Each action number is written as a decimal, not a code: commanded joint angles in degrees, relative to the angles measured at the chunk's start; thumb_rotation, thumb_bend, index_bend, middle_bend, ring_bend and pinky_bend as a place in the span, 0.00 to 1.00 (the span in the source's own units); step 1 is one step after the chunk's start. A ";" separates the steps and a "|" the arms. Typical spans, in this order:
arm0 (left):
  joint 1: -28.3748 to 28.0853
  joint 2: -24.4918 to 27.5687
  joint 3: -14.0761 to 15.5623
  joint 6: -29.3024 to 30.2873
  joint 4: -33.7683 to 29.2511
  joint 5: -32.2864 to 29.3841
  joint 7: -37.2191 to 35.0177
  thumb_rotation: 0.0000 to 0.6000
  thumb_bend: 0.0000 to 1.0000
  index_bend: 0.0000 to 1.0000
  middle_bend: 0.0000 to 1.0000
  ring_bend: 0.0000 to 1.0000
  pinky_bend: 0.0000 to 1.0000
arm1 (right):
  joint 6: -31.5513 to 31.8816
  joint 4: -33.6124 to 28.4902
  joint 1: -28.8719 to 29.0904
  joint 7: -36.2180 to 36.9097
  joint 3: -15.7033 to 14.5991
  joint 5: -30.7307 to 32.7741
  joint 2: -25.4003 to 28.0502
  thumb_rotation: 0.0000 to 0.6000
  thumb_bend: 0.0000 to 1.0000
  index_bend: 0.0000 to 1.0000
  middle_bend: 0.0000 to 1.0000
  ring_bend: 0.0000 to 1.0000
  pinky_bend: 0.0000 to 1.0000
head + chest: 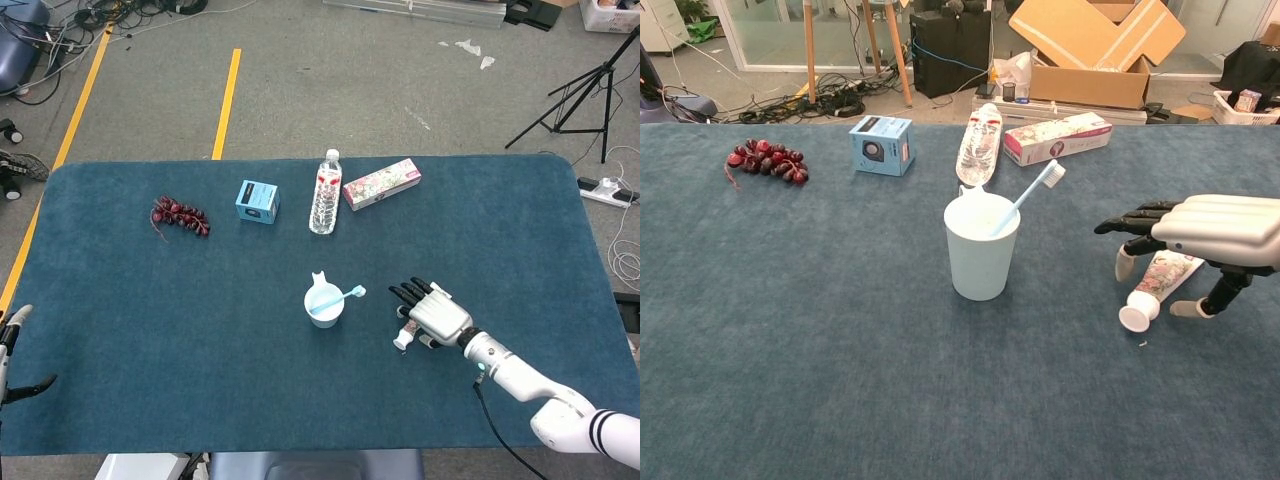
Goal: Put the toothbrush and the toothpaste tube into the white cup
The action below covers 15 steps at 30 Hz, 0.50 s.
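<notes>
Right now I am looking at the toothpaste tube lying flat on the bench, its white cap end pointing toward me, directly under the fingers of my right hand. Those fingers are spreading out over the tube, palm down, with one fingertip reaching the blue surface on the cup side of the tube and the thumb planting on the other side; I am not seeing them closing on the tube, so nothing is being held. Out beyond the fingertips, the white cup is standing upright with the toothbrush already leaning in it, bristle head sticking up over the rim toward my hand. Farther past the cup, a water bottle is lying beside a pink carton, then a small blue box and a bunch of dark red grapes. My left hand is sitting at the bench's near corner, well apart from everything; I cannot tell how its fingers are set.
</notes>
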 commanded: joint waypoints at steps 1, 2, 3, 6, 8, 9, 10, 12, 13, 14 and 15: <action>0.02 0.02 0.00 0.02 -0.03 0.01 -0.06 1.00 0.00 0.09 0.17 0.07 0.21 | 0.26 0.89 0.31 -0.20 -0.33 0.46 -0.79 1.00 0.21 0.35 0.01 0.00 0.03; 0.02 0.03 0.01 0.02 -0.03 0.02 -0.11 1.00 0.00 0.09 0.17 0.07 0.21 | 0.25 1.15 0.43 -0.11 -0.42 0.62 -1.04 1.00 0.21 0.36 0.01 0.00 0.03; 0.03 0.04 0.03 0.02 -0.01 0.05 -0.11 1.00 0.00 0.09 0.17 0.07 0.21 | 0.27 1.52 0.58 0.04 -0.56 0.78 -1.39 1.00 0.21 0.37 0.01 0.00 0.03; 0.04 0.08 0.00 0.05 -0.02 0.08 -0.24 1.00 0.00 0.09 0.17 0.07 0.21 | 0.64 2.58 0.78 0.26 -0.88 1.12 -2.29 1.00 0.21 0.42 0.01 0.00 0.03; 0.09 0.15 -0.03 0.13 -0.06 0.07 -0.38 1.00 0.00 0.09 0.17 0.07 0.21 | 1.12 3.26 0.83 0.35 -1.11 1.23 -2.76 1.00 0.21 0.47 0.03 0.00 0.03; 0.11 0.19 -0.04 0.17 -0.09 0.08 -0.45 1.00 0.00 0.09 0.17 0.07 0.21 | 1.31 3.56 0.83 0.36 -1.23 1.28 -2.94 1.00 0.21 0.49 0.03 0.00 0.03; 0.12 0.23 -0.06 0.20 -0.10 0.10 -0.51 1.00 0.00 0.09 0.17 0.07 0.21 | 1.62 3.93 0.81 0.33 -1.34 1.38 -3.18 1.00 0.21 0.52 0.04 0.00 0.03; 0.14 0.26 -0.05 0.20 -0.11 0.12 -0.57 1.00 0.00 0.09 0.17 0.07 0.21 | 2.09 4.33 0.75 0.44 -1.54 1.48 -3.41 1.00 0.21 0.56 0.05 0.00 0.03; 0.13 0.26 -0.03 0.18 -0.08 0.14 -0.57 1.00 0.00 0.09 0.17 0.07 0.21 | 2.45 4.52 0.72 0.58 -1.63 1.54 -3.51 1.00 0.21 0.57 0.06 0.00 0.03; 0.12 0.25 -0.03 0.14 -0.06 0.13 -0.55 1.00 0.00 0.09 0.17 0.07 0.21 | 2.76 4.63 0.70 0.71 -1.69 1.56 -3.55 1.00 0.21 0.59 0.07 0.00 0.03; 0.12 0.24 -0.01 0.13 -0.06 0.14 -0.54 1.00 0.00 0.09 0.17 0.07 0.21 | 3.09 4.67 0.66 0.86 -1.75 1.59 -3.56 1.00 0.21 0.59 0.08 0.00 0.03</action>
